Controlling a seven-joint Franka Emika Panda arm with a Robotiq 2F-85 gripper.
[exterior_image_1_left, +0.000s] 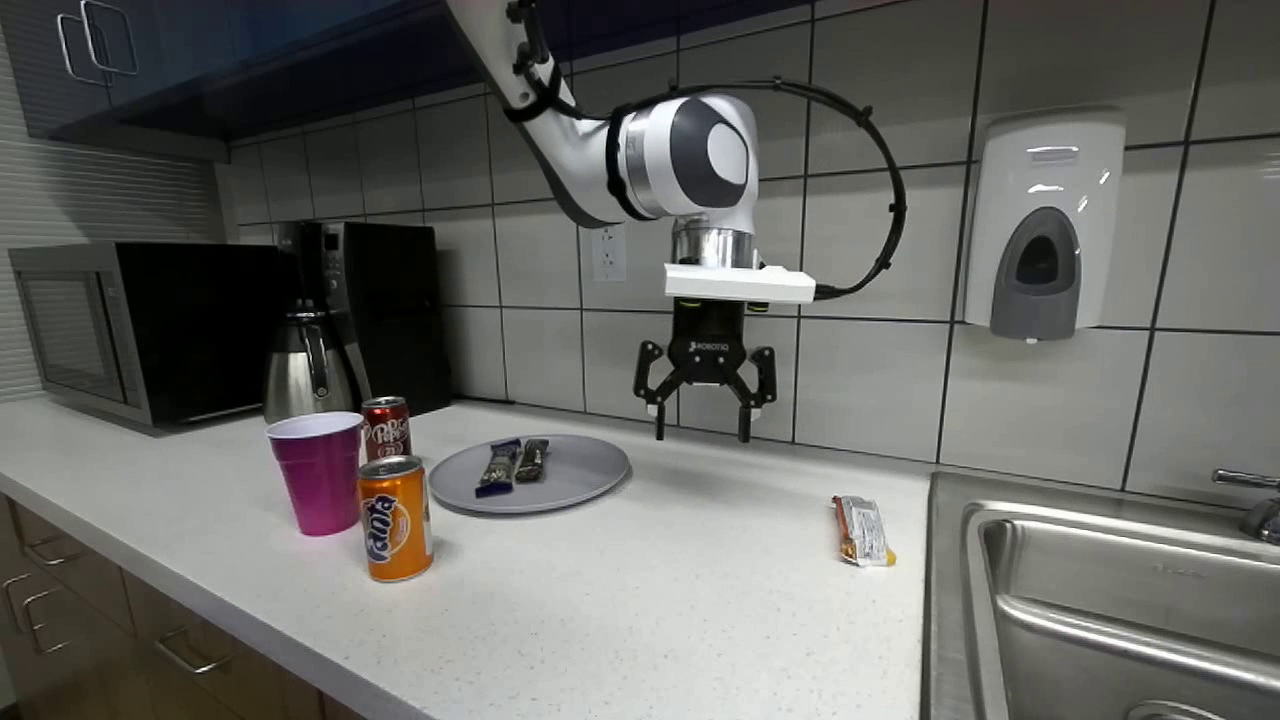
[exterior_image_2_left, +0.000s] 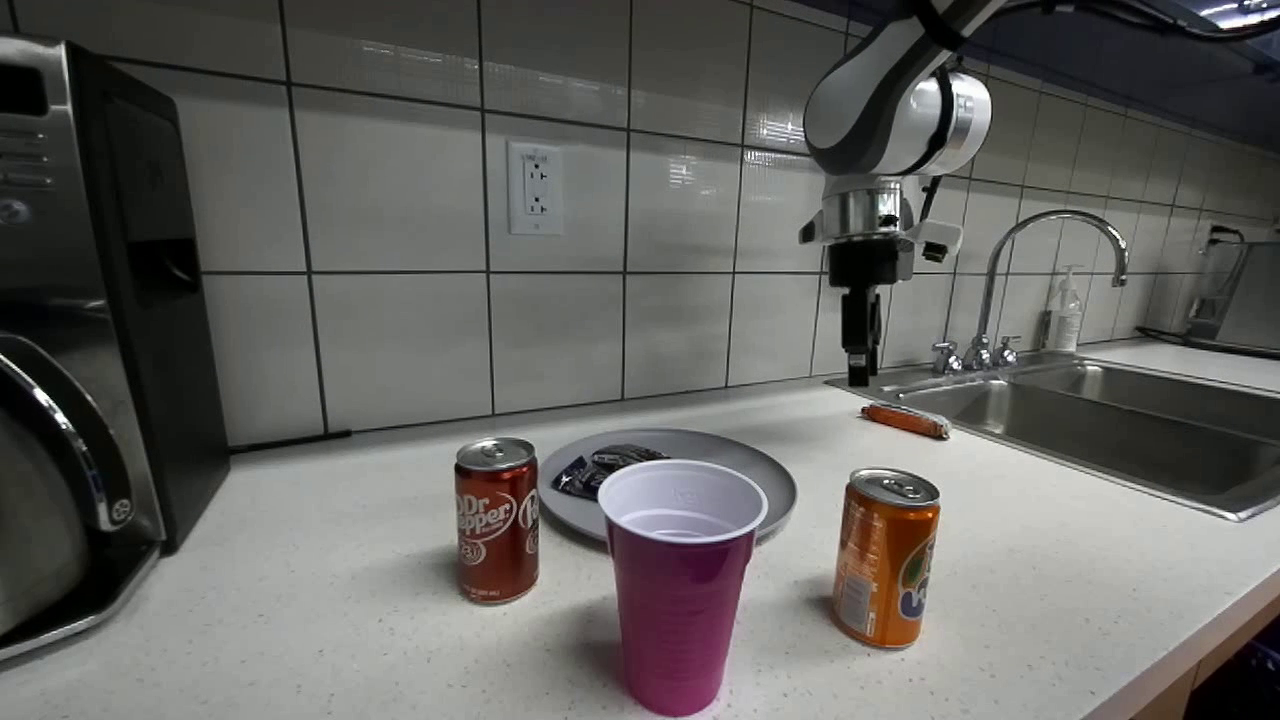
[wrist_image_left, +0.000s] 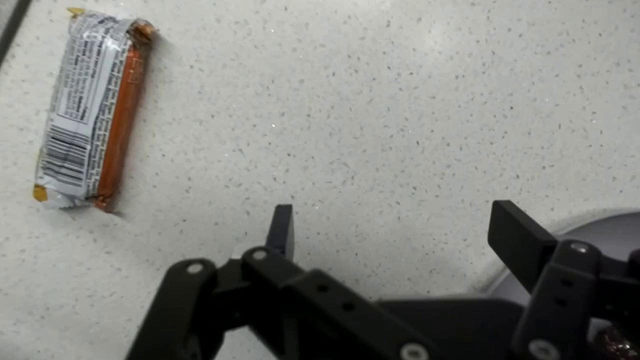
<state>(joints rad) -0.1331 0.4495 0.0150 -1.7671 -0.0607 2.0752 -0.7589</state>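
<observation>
My gripper (exterior_image_1_left: 702, 428) hangs above the white counter, fingers pointing down. Its jaws stand wide apart in the wrist view, with only the countertop showing between the fingertips (wrist_image_left: 517, 235). A snack bar in a silver and orange wrapper (wrist_image_left: 85, 110) lies on the counter, ahead and left of the gripper there; in an exterior view that wrapped bar (exterior_image_1_left: 864, 530) rests near the sink. On the gripper's other side is a round grey plate (exterior_image_1_left: 585, 478), partly hidden by a finger in the wrist view. Two dark-wrapped bars (exterior_image_1_left: 515, 465) lie on the plate.
A magenta cup (exterior_image_2_left: 680, 610), an orange Fanta can (exterior_image_2_left: 885, 560) and a red Dr Pepper can (exterior_image_2_left: 497, 525) stand around the plate. The steel sink (exterior_image_1_left: 950, 600) borders the counter. A tiled wall runs behind; a steel carafe (exterior_image_1_left: 305, 370) and microwave (exterior_image_1_left: 190, 330) stand at the far end.
</observation>
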